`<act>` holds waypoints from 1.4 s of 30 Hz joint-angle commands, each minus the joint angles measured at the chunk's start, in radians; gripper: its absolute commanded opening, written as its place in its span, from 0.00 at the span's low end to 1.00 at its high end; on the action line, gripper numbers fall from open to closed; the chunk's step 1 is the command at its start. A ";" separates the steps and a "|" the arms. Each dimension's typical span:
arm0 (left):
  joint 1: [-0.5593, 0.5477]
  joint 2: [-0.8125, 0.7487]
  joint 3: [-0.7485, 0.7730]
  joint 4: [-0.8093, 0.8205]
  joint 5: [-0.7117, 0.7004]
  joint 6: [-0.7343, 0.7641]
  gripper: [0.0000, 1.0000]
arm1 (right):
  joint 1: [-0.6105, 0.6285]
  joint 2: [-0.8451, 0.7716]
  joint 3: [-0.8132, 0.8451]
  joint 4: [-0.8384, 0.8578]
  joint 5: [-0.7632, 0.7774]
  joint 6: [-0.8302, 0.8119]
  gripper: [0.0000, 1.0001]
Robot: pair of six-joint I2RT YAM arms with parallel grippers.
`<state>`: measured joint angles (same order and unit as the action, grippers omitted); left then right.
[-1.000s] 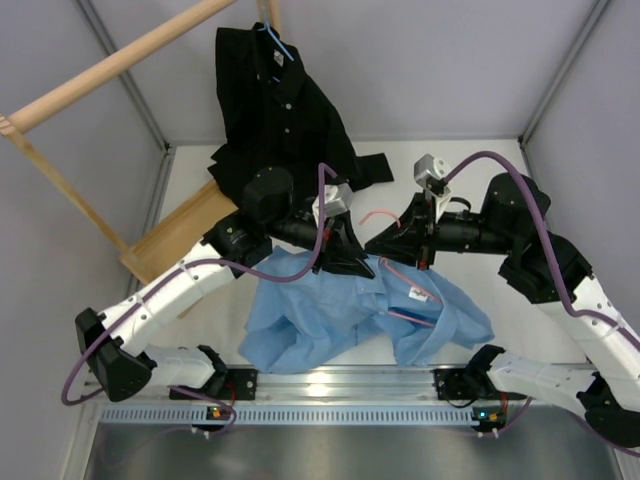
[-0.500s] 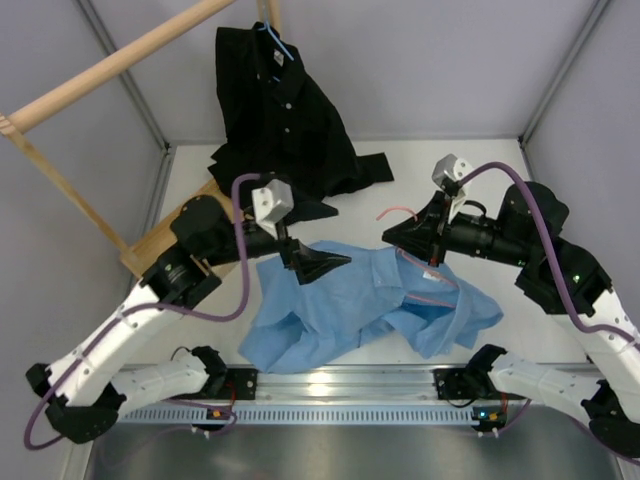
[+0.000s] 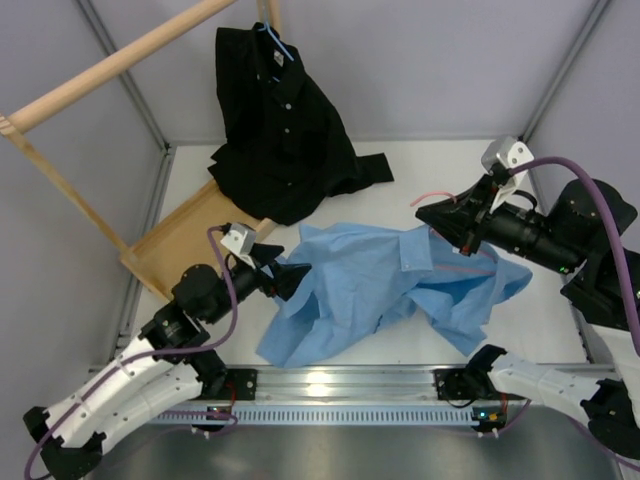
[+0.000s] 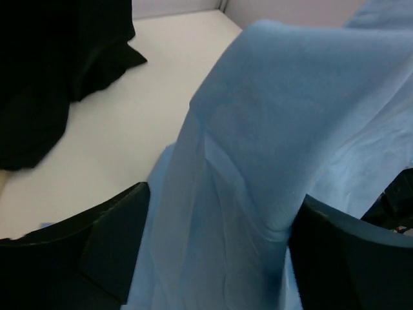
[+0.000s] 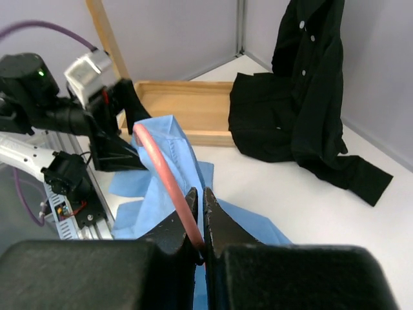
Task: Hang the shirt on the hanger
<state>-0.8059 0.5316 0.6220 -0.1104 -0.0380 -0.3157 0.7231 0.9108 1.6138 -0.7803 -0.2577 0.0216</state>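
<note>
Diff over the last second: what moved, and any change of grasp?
The left gripper pulled back from the middle toward the near left, its jaws now open around a fold of the shirt. The right gripper, still shut on the hanger, drew right, dragging the shirt rightward. The black shirt and wooden tray are unchanged.

You are looking at a plain light blue shirt with no print, and a pink hanger of one flat colour. The other shirt is black with small pale buttons, and its hanger is blue. The table is white. The tray and the rail are pale wood. Your left gripper and right gripper are black. The left arm and right arm mix white and black shells, and their cables are purple.
</note>
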 commanded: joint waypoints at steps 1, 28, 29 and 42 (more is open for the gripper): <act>0.001 0.044 -0.036 0.190 0.033 -0.060 0.79 | -0.013 0.017 0.055 -0.004 0.018 -0.009 0.00; 0.001 0.179 -0.004 -0.075 -0.625 -0.374 0.00 | -0.013 -0.026 -0.049 0.107 0.403 0.086 0.00; 0.001 0.174 -0.004 -0.093 -0.670 -0.397 0.00 | -0.014 -0.023 -0.048 0.108 0.405 0.087 0.00; 0.002 0.099 0.025 -0.146 -0.611 -0.357 0.83 | -0.013 0.023 -0.072 0.173 0.295 0.107 0.00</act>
<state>-0.8120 0.6468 0.6151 -0.2516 -0.6624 -0.7303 0.7216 0.9298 1.5322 -0.7162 0.0776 0.1345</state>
